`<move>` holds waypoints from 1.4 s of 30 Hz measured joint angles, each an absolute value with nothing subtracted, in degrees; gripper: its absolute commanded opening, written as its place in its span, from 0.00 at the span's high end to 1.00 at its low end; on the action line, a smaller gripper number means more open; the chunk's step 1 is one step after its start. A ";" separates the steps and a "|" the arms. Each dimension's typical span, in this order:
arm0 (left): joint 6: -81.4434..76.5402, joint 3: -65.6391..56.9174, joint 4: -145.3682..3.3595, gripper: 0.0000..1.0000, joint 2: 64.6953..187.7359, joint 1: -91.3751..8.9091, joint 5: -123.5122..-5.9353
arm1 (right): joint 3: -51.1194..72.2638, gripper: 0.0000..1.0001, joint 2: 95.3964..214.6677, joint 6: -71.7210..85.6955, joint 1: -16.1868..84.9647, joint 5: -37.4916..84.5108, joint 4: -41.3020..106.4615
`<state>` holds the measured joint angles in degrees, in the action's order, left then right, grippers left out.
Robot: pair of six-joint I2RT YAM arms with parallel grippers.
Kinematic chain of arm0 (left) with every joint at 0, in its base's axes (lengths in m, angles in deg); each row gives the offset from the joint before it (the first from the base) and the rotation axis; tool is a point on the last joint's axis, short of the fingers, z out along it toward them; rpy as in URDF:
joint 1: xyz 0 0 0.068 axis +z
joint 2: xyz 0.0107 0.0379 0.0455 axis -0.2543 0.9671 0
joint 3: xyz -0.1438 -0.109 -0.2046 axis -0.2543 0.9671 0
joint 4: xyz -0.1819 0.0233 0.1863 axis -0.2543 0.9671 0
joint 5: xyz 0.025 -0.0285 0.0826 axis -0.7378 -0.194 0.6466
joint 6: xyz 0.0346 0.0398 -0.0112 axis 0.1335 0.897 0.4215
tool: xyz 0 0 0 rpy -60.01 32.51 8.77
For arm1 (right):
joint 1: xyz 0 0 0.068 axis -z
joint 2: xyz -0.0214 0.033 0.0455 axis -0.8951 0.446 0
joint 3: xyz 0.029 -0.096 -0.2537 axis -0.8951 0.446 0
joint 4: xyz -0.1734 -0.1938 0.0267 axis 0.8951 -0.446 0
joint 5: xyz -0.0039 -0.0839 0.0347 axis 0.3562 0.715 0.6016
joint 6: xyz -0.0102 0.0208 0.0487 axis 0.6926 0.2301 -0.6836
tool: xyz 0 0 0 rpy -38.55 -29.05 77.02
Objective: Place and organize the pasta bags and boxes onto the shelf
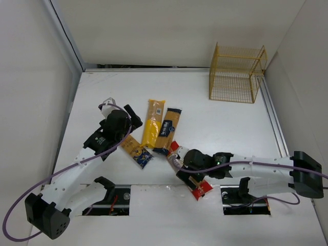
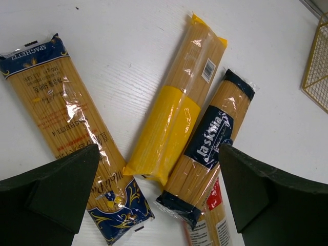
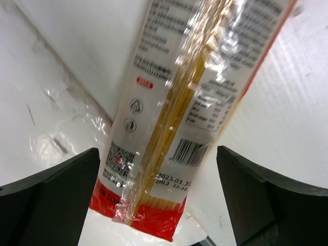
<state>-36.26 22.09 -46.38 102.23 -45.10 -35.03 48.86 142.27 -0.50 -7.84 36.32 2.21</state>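
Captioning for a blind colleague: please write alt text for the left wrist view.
Long spaghetti packs lie fanned on a white table: blue-ended bag left, yellow bag middle, dark-blue-and-tan pack right. The open left tool hangs above them.

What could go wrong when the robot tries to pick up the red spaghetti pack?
The right gripper is open, with a finger on each side of the red pack. One end of that pack seems tucked under the dark-blue-and-tan pack, so lifting may drag that one along. The wrapper looks shiny, so the long pack might slip or tip. The shelf stands far off in the back corner, so the pack could drop on the way.
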 measured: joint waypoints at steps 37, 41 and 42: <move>-36.35 22.42 -46.77 0.00 102.71 -45.10 -34.99 | 43.44 1.00 132.10 -18.43 1.65 72.41 -16.08; -36.35 22.42 -46.70 0.00 103.08 -45.10 -34.97 | 43.27 1.00 131.88 -9.55 14.30 73.63 -7.97; -36.35 22.42 -46.73 0.00 103.21 -45.10 -34.97 | 43.73 1.00 131.66 -6.86 17.65 72.67 -4.76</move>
<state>-36.35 22.42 -46.73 103.21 -45.10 -34.97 43.73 131.66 -6.86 17.65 72.67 -4.76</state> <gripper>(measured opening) 0.997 0.374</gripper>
